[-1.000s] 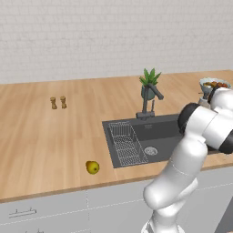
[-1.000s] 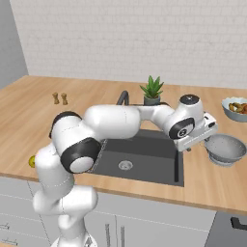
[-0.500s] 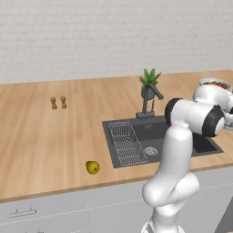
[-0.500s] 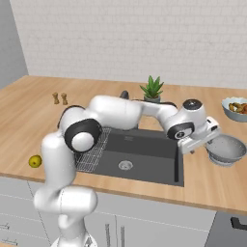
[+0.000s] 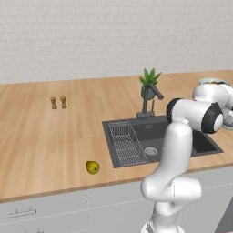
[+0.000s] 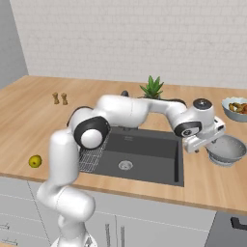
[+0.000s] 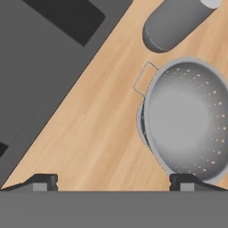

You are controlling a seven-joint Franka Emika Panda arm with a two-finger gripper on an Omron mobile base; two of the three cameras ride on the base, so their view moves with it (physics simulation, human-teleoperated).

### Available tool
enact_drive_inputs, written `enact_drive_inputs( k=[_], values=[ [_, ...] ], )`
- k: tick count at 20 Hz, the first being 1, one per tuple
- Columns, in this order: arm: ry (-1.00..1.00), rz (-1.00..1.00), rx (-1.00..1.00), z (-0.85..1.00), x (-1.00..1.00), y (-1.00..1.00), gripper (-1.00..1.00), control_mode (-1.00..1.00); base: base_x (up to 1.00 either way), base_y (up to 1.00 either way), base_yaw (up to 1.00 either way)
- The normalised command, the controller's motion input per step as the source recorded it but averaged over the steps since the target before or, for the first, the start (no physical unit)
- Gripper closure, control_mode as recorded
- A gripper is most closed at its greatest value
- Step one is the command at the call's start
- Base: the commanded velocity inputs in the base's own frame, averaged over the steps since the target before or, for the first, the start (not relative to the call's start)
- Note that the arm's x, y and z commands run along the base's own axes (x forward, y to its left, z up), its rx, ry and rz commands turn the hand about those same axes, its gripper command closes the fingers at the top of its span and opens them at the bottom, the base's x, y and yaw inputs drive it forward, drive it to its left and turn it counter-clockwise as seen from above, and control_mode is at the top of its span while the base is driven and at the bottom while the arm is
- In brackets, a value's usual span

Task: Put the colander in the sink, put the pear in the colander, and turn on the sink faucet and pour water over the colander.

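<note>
On the counter right of the sink [image 6: 140, 152], the colander [image 6: 225, 149] sits ungrasped beneath the wide-open gripper [image 7: 113, 180], the pear [image 5: 93, 167] near the counter's front edge, every step undone.

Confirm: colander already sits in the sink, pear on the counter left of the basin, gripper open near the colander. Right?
Not quite. The colander sits on the counter to the right of the sink, not in it; the right base view shows this. The pear is on the counter left of the basin, and the gripper is open near the colander.
</note>
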Motion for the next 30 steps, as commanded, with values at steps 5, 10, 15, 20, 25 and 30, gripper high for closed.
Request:
enact_drive_inputs(
  k=[5,10,15,20,25,30],
  values=[
    [0.0,0.02,0.0,-0.22,0.09,0.0,-1.0,-1.0,0.0,0.0,0.0],
    [0.0,0.0,0.0,-0.31,0.14,0.0,-1.0,-1.0,0.0,0.0,0.0],
    [0.0,0.01,0.0,-0.25,0.27,-0.01,-1.0,-1.0,0.0,0.0,0.0],
    [0.0,0.01,0.0,-0.16,0.29,-0.22,-1.0,-1.0,0.0,0.0,0.0],
    [0.0,0.01,0.0,-0.19,0.23,-0.23,-1.0,-1.0,0.0,0.0,0.0],
    [0.0,0.01,0.0,-0.19,0.19,-0.18,-1.0,-1.0,0.0,0.0,0.0]
  ],
)
